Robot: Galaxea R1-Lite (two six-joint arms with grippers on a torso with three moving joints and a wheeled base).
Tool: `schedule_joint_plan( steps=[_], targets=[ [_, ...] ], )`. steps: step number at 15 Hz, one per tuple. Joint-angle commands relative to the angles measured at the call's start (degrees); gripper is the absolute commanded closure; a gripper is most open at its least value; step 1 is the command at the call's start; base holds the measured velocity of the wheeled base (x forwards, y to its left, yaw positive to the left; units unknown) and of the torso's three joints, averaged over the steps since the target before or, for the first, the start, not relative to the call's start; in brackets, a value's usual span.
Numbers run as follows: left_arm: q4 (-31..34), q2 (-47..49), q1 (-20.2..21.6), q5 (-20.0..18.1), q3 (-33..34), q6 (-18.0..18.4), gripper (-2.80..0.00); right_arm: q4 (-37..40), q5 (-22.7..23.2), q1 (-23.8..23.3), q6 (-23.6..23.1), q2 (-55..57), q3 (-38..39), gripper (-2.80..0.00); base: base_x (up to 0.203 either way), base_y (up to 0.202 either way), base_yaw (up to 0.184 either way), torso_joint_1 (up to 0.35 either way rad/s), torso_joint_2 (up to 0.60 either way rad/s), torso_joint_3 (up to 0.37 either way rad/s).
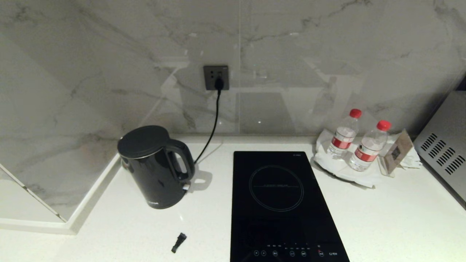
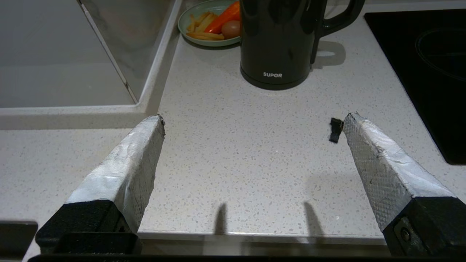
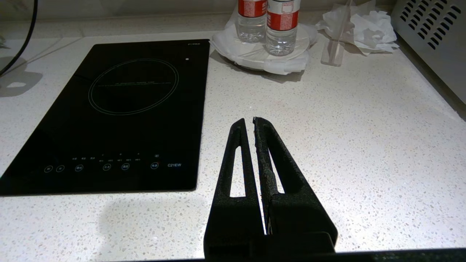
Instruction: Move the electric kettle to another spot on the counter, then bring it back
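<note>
The electric kettle (image 1: 156, 171) is glossy black and stands upright at the left of the white speckled counter (image 1: 382, 218), its loop handle turned toward the hob. In the left wrist view the kettle (image 2: 276, 43) shows white "SUPOR" lettering and stands well beyond my left gripper (image 2: 255, 117). That gripper is open wide over the counter's front edge with nothing between its grey padded fingers (image 2: 127, 171). My right gripper (image 3: 248, 120) hangs shut and empty over bare counter (image 3: 346, 145) to the right of the hob. Neither arm shows in the head view.
A black induction hob (image 1: 280, 203) lies right of the kettle. A small black piece (image 1: 178, 242) lies near the front edge. Behind the kettle sits a green plate of food (image 2: 207, 25). Two water bottles (image 1: 344, 134) stand back right beside a grey vented appliance (image 1: 444, 149). A cord hangs from the wall socket (image 1: 216, 77).
</note>
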Motion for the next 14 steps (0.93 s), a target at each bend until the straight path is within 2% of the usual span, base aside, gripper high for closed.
schedule_joint_plan(
  steps=[1, 11, 14],
  targets=[
    [-0.02, 0.20, 0.01, 0.11, 0.00, -0.01, -2.80, 0.01, 0.04, 0.00, 0.02, -0.02, 0.00, 0.00, 0.000, 0.000, 0.000, 0.000, 0.00, 0.000],
    [-0.38, 0.20, 0.09, 0.28, 0.18, -0.79, -2.80, -0.03, 0.04, 0.00, 0.02, -0.03, 0.00, 0.00, 0.000, 0.000, 0.000, 0.000, 0.00, 0.000],
    [-0.38, 0.20, 0.01, 0.37, 0.09, -3.19, -2.80, -0.03, 0.04, 0.00, -0.01, -0.01, 0.01, 0.00, 0.000, 0.000, 0.000, -0.001, 0.00, 0.110]
  ],
)
